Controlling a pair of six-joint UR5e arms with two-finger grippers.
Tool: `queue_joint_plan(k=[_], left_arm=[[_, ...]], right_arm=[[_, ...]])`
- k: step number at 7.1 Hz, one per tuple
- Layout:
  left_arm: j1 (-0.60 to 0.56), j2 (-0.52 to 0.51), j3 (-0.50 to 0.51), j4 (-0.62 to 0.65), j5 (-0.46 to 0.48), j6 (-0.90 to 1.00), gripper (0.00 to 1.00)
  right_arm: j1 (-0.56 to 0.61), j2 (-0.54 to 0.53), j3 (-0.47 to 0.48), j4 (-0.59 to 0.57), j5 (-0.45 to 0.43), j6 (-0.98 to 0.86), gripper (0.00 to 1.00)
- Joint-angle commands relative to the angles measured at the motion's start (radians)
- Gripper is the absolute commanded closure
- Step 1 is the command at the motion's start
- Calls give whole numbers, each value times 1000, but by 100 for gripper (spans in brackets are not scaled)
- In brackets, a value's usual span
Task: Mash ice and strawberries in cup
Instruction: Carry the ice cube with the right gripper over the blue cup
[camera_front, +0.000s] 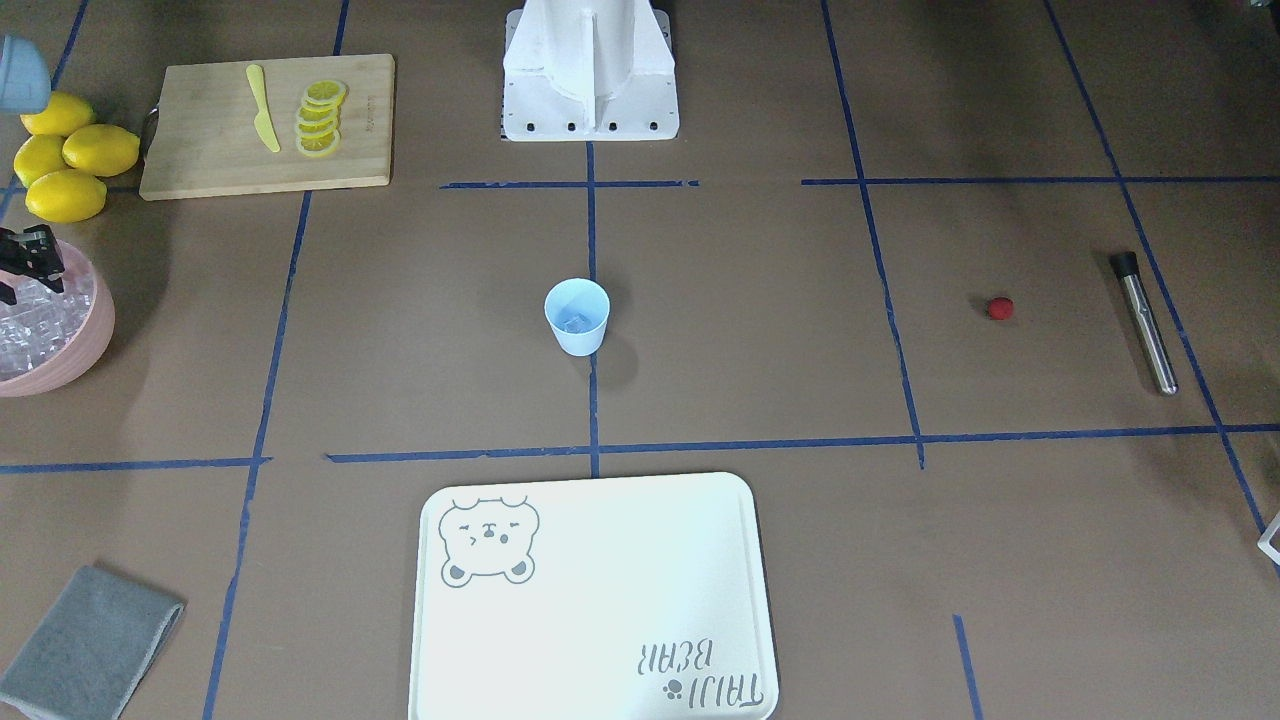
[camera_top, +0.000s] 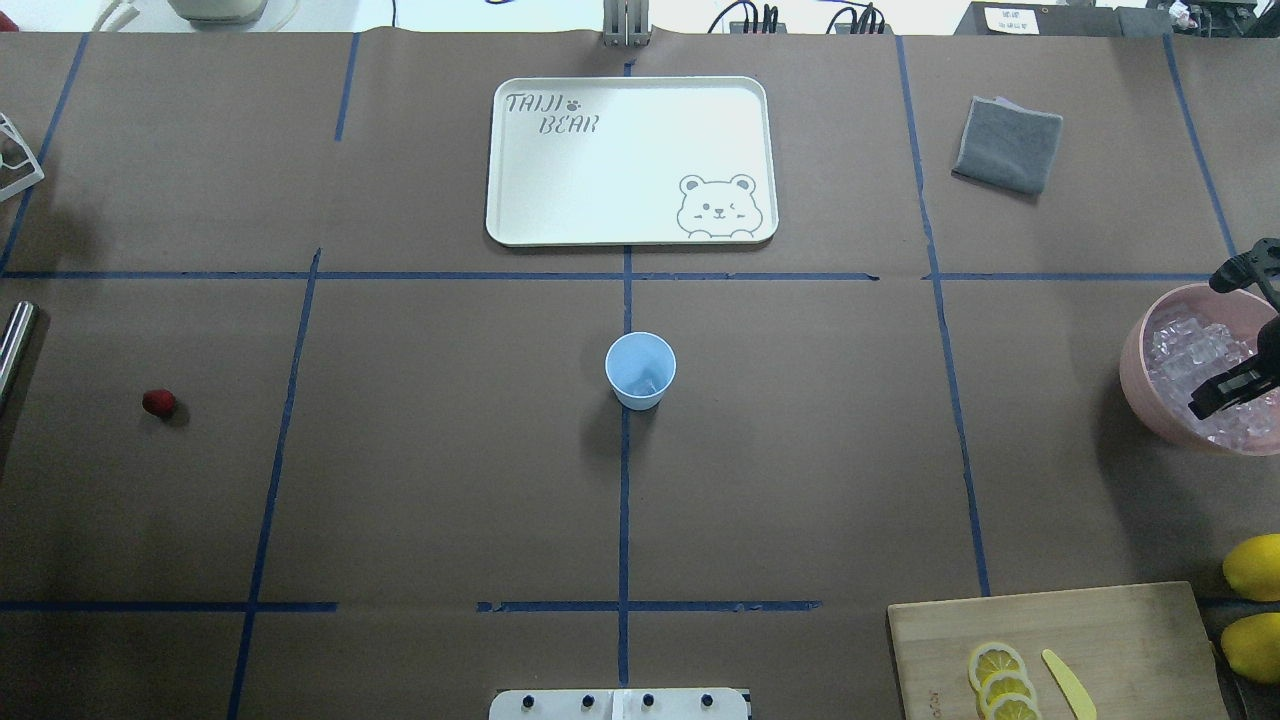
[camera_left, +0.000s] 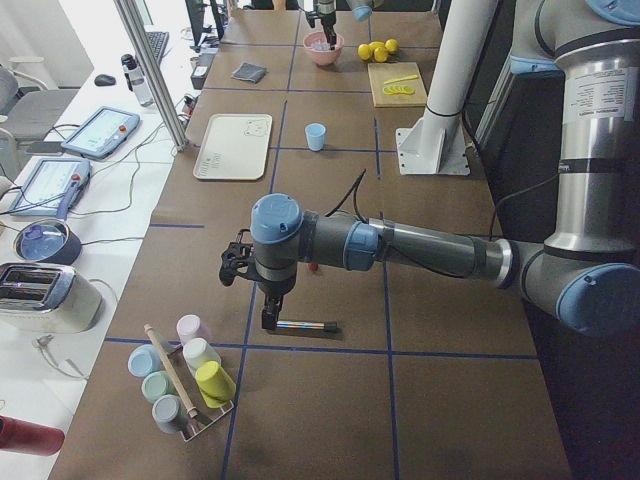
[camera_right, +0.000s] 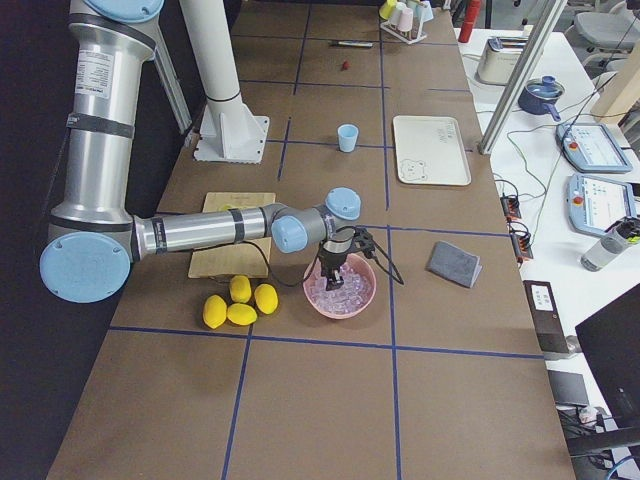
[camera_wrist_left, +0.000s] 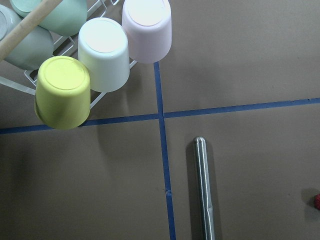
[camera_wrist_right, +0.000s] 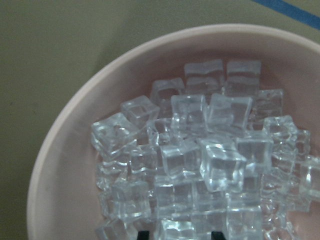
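Note:
The pale blue cup (camera_top: 640, 370) stands upright at the table's middle with a little ice (camera_top: 650, 383) in its bottom. One red strawberry (camera_top: 158, 403) lies loose on the table at the far left. More ice (camera_wrist_right: 200, 160) fills the pink bowl (camera_top: 1135, 370) at the right edge. My right gripper (camera_top: 1235, 330) hangs open just above that pile, its fingertips (camera_wrist_right: 142, 234) apart and holding nothing. My left gripper (camera_left: 270, 318) hovers over a steel muddler (camera_wrist_left: 204, 190) near the strawberry (camera_wrist_left: 317, 201); whether it is open or shut I cannot tell.
A white bear tray (camera_top: 630, 230) lies beyond the cup. A grey cloth (camera_top: 1008, 143) sits far right. A wooden board (camera_front: 265, 125) holds lemon slices and a yellow knife, with whole lemons (camera_front: 70, 155) beside it. A rack of upturned cups (camera_wrist_left: 105, 55) stands at the left end.

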Motion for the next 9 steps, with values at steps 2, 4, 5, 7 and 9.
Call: queue_joint_plan(k=[2, 4, 5, 7, 9], left_arm=[[0, 0, -6, 1, -2, 0, 0], [0, 0, -11, 1, -2, -2, 0], [0, 0, -11, 1, -2, -3, 0], [0, 0, -11, 1, -2, -3, 0], [0, 3, -9, 1, -2, -3, 0]], right_arm=[[7, -11, 24, -5, 44, -3, 100], [33, -83, 158, -29, 49, -3, 100], [46, -79, 220, -85, 46, -2, 100], [61, 53, 268, -219, 50, 15, 100], [-1, 347, 262, -467, 58, 153, 100]])
